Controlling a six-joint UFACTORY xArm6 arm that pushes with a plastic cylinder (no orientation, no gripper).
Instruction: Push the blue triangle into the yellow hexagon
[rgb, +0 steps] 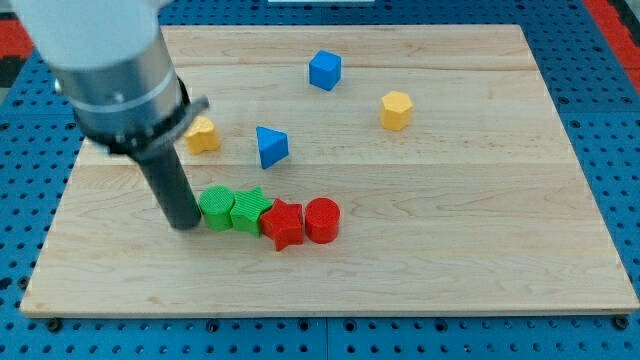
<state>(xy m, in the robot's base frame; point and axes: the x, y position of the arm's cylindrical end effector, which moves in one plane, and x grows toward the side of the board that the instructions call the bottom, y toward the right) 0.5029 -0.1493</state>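
The blue triangle (271, 146) lies near the middle of the wooden board (450, 230). The yellow hexagon (396, 110) sits to its right and a little higher, apart from it. My tip (186, 224) rests on the board at the left, touching or almost touching the left side of a green block (215, 208). It is below and left of the blue triangle, well apart from it.
A green star (249, 211), a red star (284, 224) and a red cylinder (322, 220) form a row with the green block. A yellow block (203, 134) sits left of the triangle, partly behind the arm. A blue cube (324, 70) sits near the top.
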